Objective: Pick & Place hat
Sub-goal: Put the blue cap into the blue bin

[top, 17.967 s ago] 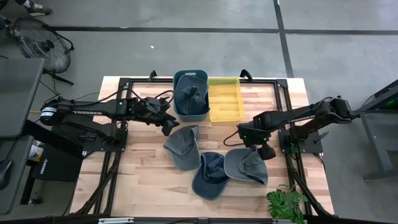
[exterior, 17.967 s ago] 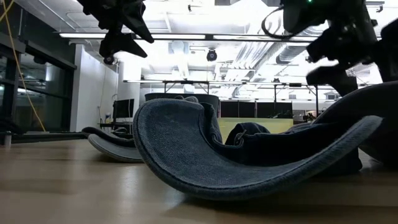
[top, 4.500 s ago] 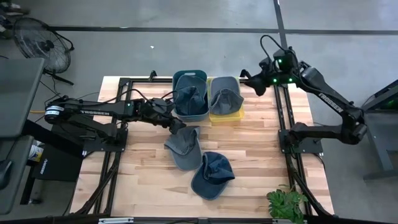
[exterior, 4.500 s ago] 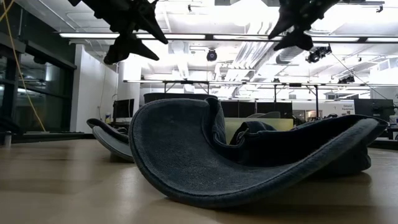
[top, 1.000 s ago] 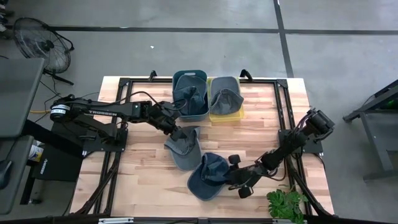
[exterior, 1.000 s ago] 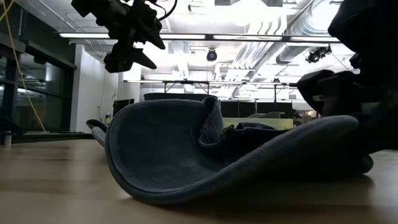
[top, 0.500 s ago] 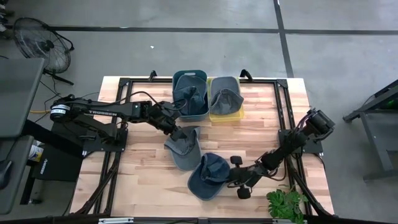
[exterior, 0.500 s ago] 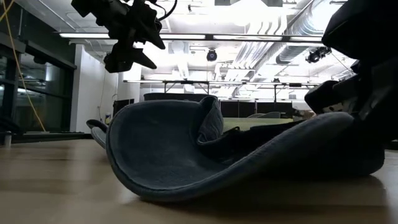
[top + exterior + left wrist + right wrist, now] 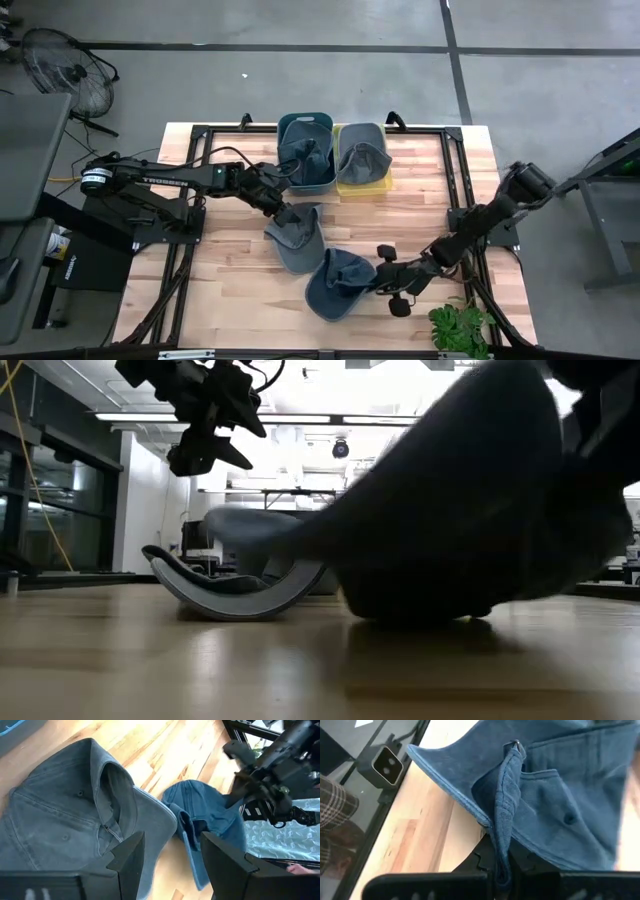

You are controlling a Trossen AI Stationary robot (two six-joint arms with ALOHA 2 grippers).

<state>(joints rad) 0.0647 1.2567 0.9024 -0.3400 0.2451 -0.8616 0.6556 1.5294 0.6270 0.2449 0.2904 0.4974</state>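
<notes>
Table [image 9: 230,270] front edge | right gripper [image 9: 378,284] clamps blue hat [image 9: 338,283] rim

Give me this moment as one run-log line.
right gripper: shut on blue hat, lifting | left gripper: open, above grey hat | blue bin: one hat | yellow bin: one hat

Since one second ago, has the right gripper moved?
Yes. The right gripper, shut on the blue hat, has shifted slightly toward the table's right edge, closer to the green plant.
</notes>
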